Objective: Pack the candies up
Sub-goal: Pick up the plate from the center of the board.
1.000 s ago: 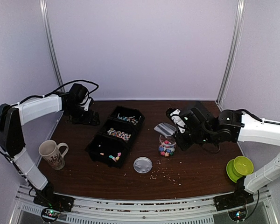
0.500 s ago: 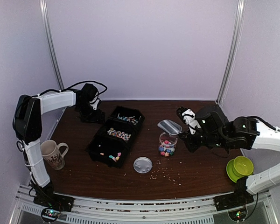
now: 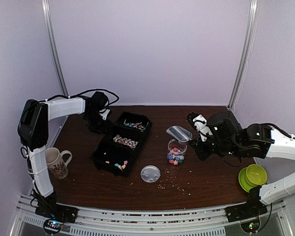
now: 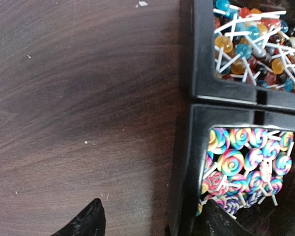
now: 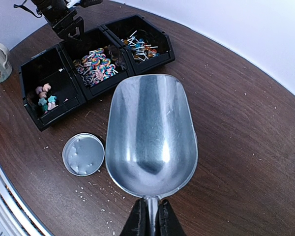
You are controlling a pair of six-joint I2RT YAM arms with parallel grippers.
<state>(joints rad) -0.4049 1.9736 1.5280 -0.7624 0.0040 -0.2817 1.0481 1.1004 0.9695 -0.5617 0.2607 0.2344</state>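
Right wrist: candies (image 5: 45, 97) well left of right pincer (image 5: 150, 220).

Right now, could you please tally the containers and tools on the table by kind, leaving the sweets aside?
Black bins: 3 (near, middle, far)
Mug: 1
Glass jar: 1
Round lid: 1
Metal scoop: 1
Green bowl: 1, possibly a stack
Total: 8
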